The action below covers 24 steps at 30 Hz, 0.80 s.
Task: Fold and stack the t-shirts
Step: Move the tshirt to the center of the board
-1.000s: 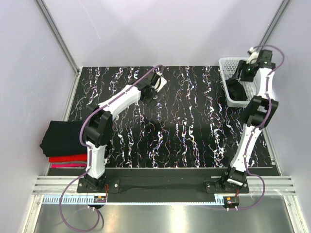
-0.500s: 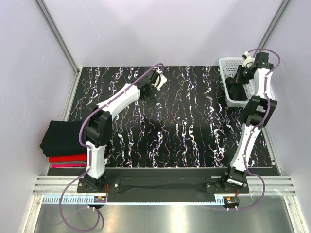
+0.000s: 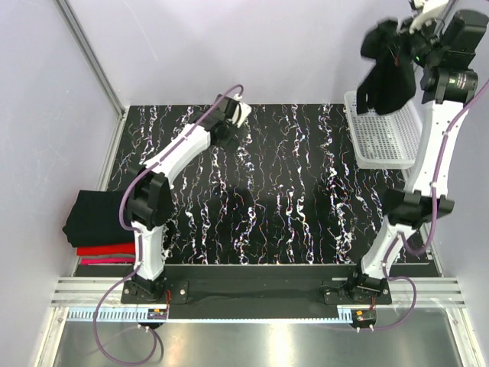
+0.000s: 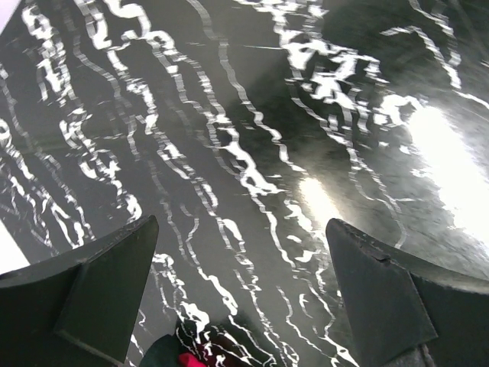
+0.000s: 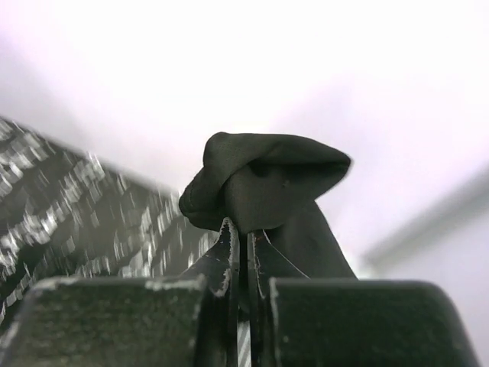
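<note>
My right gripper is pinched tight on a bunched fold of the soft plain black t-shirt. It holds the cloth hanging in the air above the far end of the white plastic mesh basket. My left gripper has its jaws spread wide with nothing between them. It hangs over the black marble-patterned table, well left of the basket. Farthest from the basket, at the table's left edge, sits the folded stack of black, red and pink t-shirts.
</note>
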Motion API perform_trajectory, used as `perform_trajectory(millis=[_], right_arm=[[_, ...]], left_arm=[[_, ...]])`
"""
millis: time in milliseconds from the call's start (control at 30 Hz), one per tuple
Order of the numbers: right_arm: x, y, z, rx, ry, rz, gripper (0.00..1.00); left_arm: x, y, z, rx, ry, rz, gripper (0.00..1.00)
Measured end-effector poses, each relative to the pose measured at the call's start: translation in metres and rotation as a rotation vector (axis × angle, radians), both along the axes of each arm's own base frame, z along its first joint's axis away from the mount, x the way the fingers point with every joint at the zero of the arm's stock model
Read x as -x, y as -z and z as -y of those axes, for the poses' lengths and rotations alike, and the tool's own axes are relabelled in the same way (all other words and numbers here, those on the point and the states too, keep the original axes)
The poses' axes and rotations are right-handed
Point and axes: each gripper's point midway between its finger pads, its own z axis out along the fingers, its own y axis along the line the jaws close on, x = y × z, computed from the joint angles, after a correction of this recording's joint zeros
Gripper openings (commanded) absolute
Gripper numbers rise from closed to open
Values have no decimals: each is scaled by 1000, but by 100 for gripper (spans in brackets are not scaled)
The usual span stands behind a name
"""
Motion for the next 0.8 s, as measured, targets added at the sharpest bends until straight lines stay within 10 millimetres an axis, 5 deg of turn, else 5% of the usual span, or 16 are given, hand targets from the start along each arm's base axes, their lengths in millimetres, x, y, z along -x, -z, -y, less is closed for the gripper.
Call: perform_trajectory(millis=[100, 167, 267, 400, 500, 567, 600, 700, 800], right_arm=[[40, -80, -65, 72, -126, 213, 0], [64, -113, -109, 87, -230, 313, 0], [81, -137, -141, 71, -315, 390, 0], [71, -132, -145, 14, -331, 369, 11], [47, -92, -145, -37, -321, 261, 44], [26, -44, -141, -63, -288, 142, 81], [16, -15, -138, -73, -268, 76, 91], [-1, 100, -130, -71, -226, -176, 95], [17, 206, -126, -68, -212, -432, 93]], left_arm=[[-7, -6, -13, 22, -45, 12, 99], [-9, -11, -22, 35, -75, 19, 99], [-12, -21, -31, 52, -106, 39, 99], [-12, -35, -38, 72, -132, 65, 99], [-9, -43, -44, 84, -145, 81, 99], [-8, -45, -48, 87, -152, 86, 99], [-7, -46, -50, 86, -155, 86, 99], [-4, -42, -53, 82, -160, 77, 99], [2, -33, -57, 71, -165, 56, 99]])
